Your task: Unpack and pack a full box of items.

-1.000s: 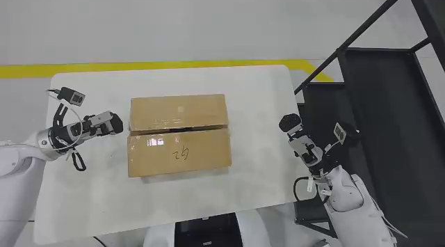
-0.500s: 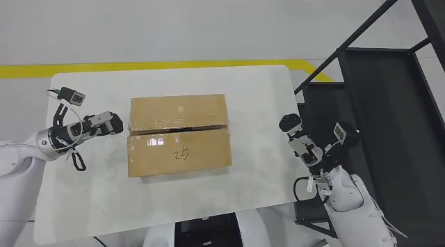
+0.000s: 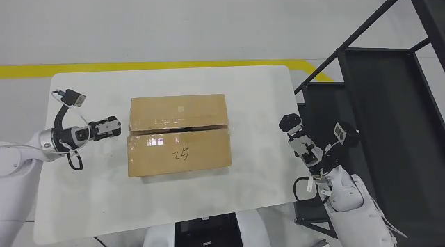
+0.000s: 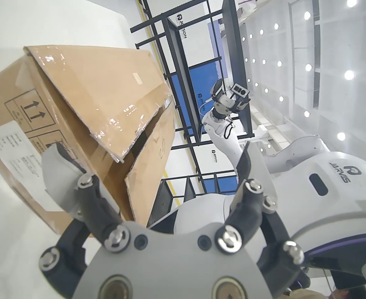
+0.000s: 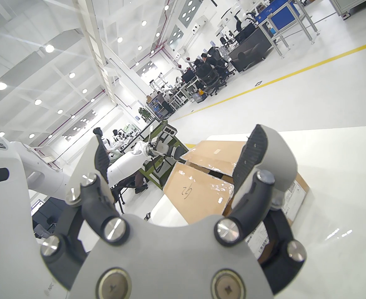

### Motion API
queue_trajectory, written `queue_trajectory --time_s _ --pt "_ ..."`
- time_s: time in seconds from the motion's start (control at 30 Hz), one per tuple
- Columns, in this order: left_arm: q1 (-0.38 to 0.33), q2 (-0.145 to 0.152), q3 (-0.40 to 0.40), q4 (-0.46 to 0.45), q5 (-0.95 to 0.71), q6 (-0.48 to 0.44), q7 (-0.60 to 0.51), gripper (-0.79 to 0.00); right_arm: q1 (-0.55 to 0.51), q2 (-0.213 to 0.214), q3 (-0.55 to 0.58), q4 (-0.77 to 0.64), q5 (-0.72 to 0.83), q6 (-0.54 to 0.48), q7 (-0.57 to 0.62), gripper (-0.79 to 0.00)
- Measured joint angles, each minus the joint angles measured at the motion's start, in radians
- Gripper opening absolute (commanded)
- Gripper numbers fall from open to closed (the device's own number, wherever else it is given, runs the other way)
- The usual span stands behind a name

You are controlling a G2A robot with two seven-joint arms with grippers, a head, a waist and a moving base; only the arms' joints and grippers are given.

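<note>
At the middle of the white table [image 3: 264, 87] lies the cardboard box [image 3: 179, 134], closed, its long sides running across the robot's front. Its two top flaps, the far flap [image 3: 179, 112] and the hand-marked near flap [image 3: 179, 153], meet along a central seam [image 3: 174, 130]. In the left wrist view the seam stands slightly ajar, with torn clear tape along the flap edges, and the contents are hidden. The left gripper [image 3: 115, 126] hangs just beside the box's left end, level with the seam and apart from the cardboard; its fingers [image 4: 58, 169] are spread wide and hold nothing. The right gripper [image 3: 287, 121] sits over the table's right edge, well apart from the box, its fingers [image 5: 273, 157] likewise spread wide and empty. A black shelf rack [image 3: 389, 94] stands beyond that edge. Judged from this layout, unpacking has not begun, and the step in hand is opening the flaps. To do it well, the left gripper should enter at the ajar end of the seam and slip one finger under the raised edge. It should then swing that flap outward about its fold line until it lies past upright, since a half-opened flap will probably spring back. Pulling sideways is likely to slide the box across the smooth table. The right gripper would therefore do best to come in and steady the right end, or take the other flap.
</note>
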Motion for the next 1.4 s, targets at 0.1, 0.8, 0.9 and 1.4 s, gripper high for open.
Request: queue_trajectory --time_s 0.1,0.8,0.9,1.4 --pt "-0.010 -0.004 0.017 0.016 -0.018 -0.015 -0.002 0.000 0.000 0.000 0.000 0.000 0.000 0.000 0.000 0.000" --pt "-0.111 -0.045 0.137 0.106 -0.166 -0.055 0.011 0.000 0.000 0.000 0.000 0.000 0.000 0.000 0.000 0.000" --pt "-0.125 -0.048 0.132 0.099 -0.195 -0.069 0.025 0.000 0.000 0.000 0.000 0.000 0.000 0.000 0.000 0.000" --pt "-0.285 -0.108 0.270 0.210 -0.306 -0.111 0.067 0.000 0.002 0.000 -0.053 -0.008 0.025 0.031 0.030 0.000"
